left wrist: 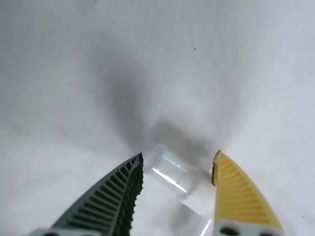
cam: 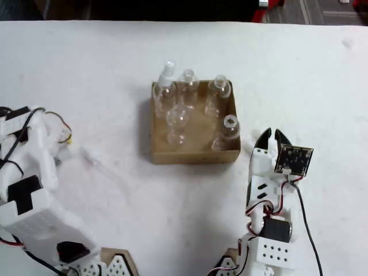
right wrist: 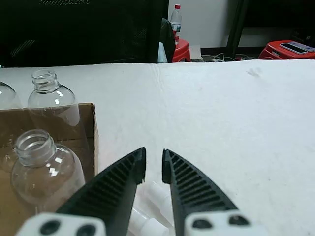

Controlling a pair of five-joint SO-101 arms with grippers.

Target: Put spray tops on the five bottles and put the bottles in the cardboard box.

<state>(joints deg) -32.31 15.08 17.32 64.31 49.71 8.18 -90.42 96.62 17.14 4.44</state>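
The place looked like a robotics lab or workshop room, not a home. A white cloth covered the table (cam: pixel 310 63). The arm at 5 o'clock in the high view carried a bare camera circuit board (cam: pixel 293 159) and loose red and black wires (cam: pixel 270 201), and its white parts looked printed. Beyond the table's far edge, toward 12 o'clock, stood dark furniture (right wrist: pixel 83 29), a red stool (right wrist: pixel 181 49) with a water bottle (right wrist: pixel 176 17) by it, another red item (right wrist: pixel 288 49) and a plain white wall (right wrist: pixel 206 19).

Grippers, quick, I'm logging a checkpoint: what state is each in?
Left gripper: open, straddling a clear piece, not clamping it.
Right gripper: slightly open, holding nothing.
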